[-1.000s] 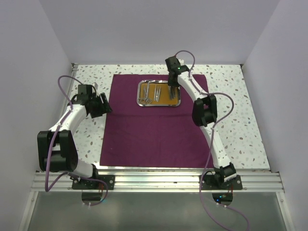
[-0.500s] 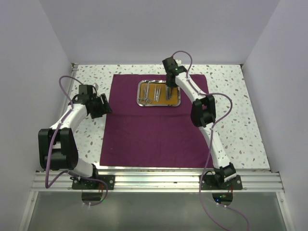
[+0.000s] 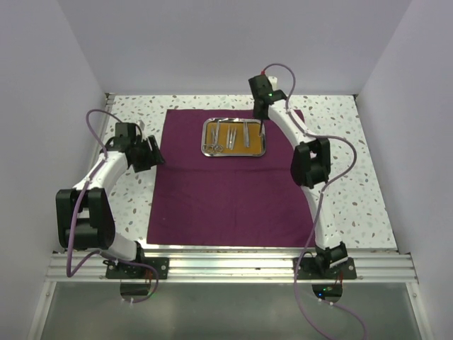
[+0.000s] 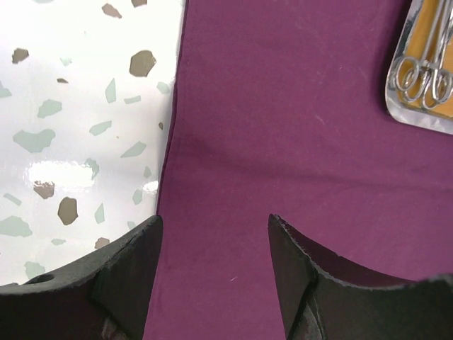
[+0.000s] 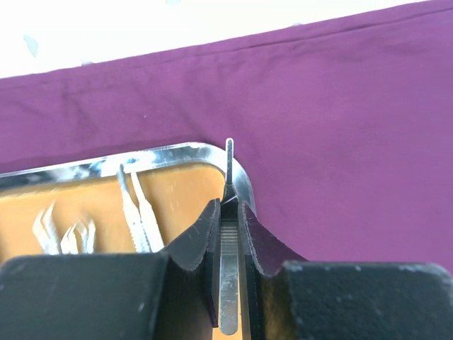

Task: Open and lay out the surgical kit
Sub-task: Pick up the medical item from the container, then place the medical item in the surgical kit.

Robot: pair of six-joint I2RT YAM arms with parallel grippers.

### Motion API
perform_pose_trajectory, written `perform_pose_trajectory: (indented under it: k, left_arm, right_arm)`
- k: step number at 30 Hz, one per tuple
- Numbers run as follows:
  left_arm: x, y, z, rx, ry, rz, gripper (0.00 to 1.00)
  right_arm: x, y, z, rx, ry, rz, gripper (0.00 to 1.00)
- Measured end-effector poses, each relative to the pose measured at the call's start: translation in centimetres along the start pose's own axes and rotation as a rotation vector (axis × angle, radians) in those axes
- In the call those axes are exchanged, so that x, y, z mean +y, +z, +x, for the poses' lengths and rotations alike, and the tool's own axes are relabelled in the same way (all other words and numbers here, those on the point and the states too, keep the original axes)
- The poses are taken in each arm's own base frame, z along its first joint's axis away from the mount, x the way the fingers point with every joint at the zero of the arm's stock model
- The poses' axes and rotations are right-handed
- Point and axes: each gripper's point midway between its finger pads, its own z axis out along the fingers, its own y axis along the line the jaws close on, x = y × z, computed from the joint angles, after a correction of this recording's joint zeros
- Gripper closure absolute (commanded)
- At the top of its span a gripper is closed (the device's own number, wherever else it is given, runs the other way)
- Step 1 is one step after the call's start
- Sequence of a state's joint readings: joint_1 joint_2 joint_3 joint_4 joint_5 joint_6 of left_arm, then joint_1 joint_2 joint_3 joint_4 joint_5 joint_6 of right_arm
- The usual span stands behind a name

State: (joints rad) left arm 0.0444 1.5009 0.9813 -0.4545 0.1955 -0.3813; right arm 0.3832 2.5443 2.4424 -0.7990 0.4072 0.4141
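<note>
The dark purple cloth (image 3: pixel 226 191) lies spread flat on the table. The steel tray (image 3: pixel 207 139) with its orange-brown liner sits on the cloth's far part and holds several silver instruments (image 3: pixel 219 138). My right gripper (image 3: pixel 262 126) is shut on a thin silver tool (image 5: pixel 228 234), held over the tray's right rim (image 5: pixel 244 180). Tweezers (image 5: pixel 138 205) lie in the tray to its left. My left gripper (image 3: pixel 157 157) is open and empty over the cloth's left edge (image 4: pixel 170 163). Scissor rings (image 4: pixel 421 78) show in the tray corner.
The speckled white tabletop (image 3: pixel 354 170) surrounds the cloth. White walls enclose the back and both sides. A metal rail (image 3: pixel 226 265) runs along the near edge by the arm bases.
My right gripper has moved from over the tray's inside to its right rim, lifting the thin tool with it. The left arm has not moved.
</note>
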Motion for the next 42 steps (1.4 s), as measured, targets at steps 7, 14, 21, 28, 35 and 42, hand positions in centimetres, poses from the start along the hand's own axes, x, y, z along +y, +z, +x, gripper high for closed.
perform_pose_trajectory:
  k: [7,14,21,28,35,42]
  left_arm:
    - [-0.6,-0.2,-1.2,-0.021,0.004,0.014,0.32]
    - [-0.3,0.1,-1.4,-0.021,-0.010,-0.010,0.10]
    - [-1.9,0.9,-4.6,-0.062,-0.016,-0.002,0.11]
    - [-5.9,2.3,-8.9,-0.111,0.029,0.044,0.12]
    - [-8.8,2.4,-10.4,-0.134,0.070,0.080,0.14]
    - [-8.5,2.3,-10.2,-0.128,0.071,0.065,0.14]
  right_arm:
    - [-3.3,-9.5,-1.9,-0.061,0.055,-0.052,1.00]
    - [-7.4,-17.3,8.2,0.052,0.043,-0.116,1.00]
    - [-10.3,-20.5,21.7,0.269,-0.015,-0.141,1.00]
    - [-11.7,-22.1,25.9,0.304,0.020,-0.166,1.00]
    - [-11.4,-21.4,27.2,0.344,0.021,-0.162,0.09]
    - [-11.5,-22.3,24.4,0.303,-0.012,-0.137,0.09]
